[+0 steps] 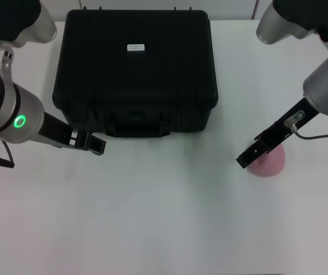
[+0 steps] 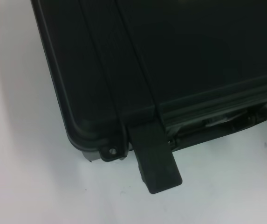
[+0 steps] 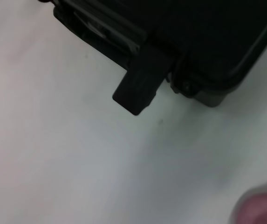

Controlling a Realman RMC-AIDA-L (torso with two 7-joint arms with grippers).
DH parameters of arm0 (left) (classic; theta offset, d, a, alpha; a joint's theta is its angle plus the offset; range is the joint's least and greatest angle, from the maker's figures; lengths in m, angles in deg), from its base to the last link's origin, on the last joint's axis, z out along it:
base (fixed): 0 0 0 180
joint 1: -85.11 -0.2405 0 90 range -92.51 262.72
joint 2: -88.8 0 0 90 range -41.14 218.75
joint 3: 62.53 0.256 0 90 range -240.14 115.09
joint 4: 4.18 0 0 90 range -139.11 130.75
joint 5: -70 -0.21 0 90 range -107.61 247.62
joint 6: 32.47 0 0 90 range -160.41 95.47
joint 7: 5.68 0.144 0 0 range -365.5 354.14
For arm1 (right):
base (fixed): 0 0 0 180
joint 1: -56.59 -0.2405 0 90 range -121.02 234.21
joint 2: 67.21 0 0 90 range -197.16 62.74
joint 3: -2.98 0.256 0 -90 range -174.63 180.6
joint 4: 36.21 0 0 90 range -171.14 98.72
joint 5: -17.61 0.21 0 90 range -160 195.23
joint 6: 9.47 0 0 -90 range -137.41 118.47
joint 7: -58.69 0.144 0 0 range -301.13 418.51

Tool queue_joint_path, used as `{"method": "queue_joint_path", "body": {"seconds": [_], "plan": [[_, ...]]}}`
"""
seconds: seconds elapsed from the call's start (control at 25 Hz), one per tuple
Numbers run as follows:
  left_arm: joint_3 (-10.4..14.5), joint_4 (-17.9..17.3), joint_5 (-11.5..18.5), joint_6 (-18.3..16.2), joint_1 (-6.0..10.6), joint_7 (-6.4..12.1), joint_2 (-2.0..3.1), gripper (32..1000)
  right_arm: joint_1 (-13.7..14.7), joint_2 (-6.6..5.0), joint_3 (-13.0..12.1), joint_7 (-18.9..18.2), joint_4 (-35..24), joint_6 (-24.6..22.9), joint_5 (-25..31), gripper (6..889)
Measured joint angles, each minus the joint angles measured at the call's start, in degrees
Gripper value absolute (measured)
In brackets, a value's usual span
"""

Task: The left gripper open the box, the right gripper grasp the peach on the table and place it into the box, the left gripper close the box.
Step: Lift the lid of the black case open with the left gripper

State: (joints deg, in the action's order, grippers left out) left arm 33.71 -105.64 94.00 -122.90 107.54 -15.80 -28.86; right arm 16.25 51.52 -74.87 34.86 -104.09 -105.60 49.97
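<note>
- While the box (image 1: 135, 69) sits shut at the far middle of the table (image 1: 164, 217), lid down and white label (image 1: 135, 47) facing up, none of the three steps looks finished.
- Both wrist views show a front latch (image 2: 157, 161) swung out loose from the case, and the other latch (image 3: 138, 86) hangs out the same way, so unlatching seems done or nearly so; the lid itself is not yet raised.
- The left gripper (image 1: 97, 143) hovers low just off the front left corner of the box, near it but apparently not touching; I cannot tell whether its fingers are spread or together.
- The peach (image 1: 268, 162) rests on the table well to the right of the box, nearer the robot than the case's front.
- The right gripper (image 1: 247, 158) lies right at the peach, its black finger body crossing in front of the fruit's left side; it is open, not pinching the peach but merely beside it, and the fruit seems to be sitting on the table.
- Left to do, by my judgement: lift the lid, grasp and carry the peach into the box, then close it.
</note>
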Motion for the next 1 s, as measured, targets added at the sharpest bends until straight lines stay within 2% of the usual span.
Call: {"method": "queue_joint_path", "body": {"seconds": [0.68,0.88,1.0], "plan": [[-0.55,0.03,0.00,-0.14,0.14,0.02,-0.02,820,0.04,-0.20,-0.02,0.02,0.03,0.43,0.41,845],[-2.13,0.22,-0.11,-0.78,2.55,0.00,0.09,818,0.00,-0.27,-0.02,0.02,0.03,0.27,0.15,844],[-4.15,1.40,-0.44,-1.04,4.81,-0.29,0.14,817,-0.12,-0.32,-0.02,0.02,0.03,0.19,0.09,843]]}}
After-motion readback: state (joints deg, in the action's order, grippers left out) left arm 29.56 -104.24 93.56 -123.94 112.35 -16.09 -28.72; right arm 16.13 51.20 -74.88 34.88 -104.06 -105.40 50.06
